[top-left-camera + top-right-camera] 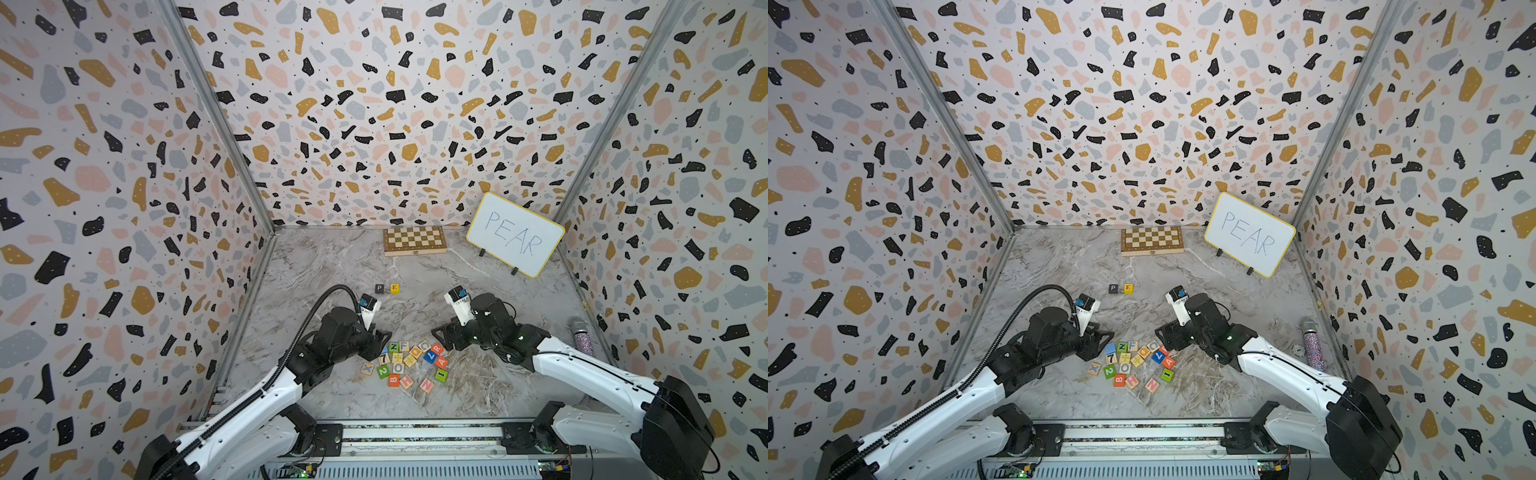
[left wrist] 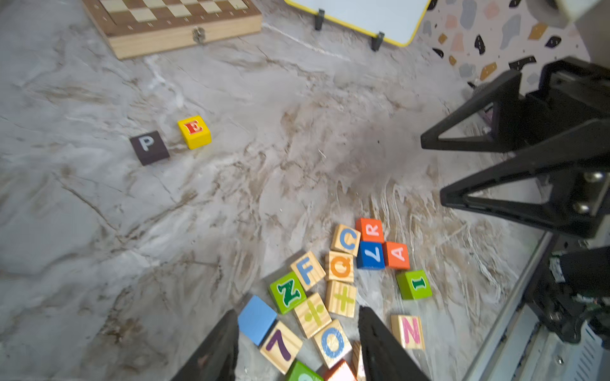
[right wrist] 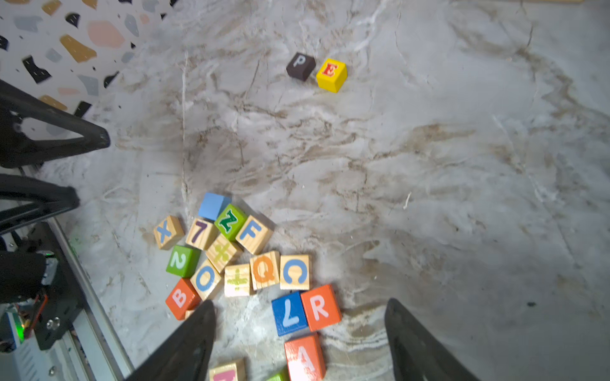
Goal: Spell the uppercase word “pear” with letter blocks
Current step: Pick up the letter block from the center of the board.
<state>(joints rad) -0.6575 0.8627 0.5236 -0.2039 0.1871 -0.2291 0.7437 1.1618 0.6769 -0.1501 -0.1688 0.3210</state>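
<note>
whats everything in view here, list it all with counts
P block: 1, black, mid table, beside E
E block: 1, yellow, just right of P
R block: 1, orange-red, right edge of pile
A block: 1, orange-red, pile, nearer the robot than R
other blocks: about 16, wood, green, blue, orange, near-centre pile
chessboard: 1, brown wood, closed, by back wall
whiteboard: 1, white, yellow rim, reads PEAR, back right
mic: 1, glittery, right edge
table: 1, grey marble
walls: 3, speckled
left claw: 1, black, open, over the pile's left
right claw: 1, black, open, over R and A
</note>
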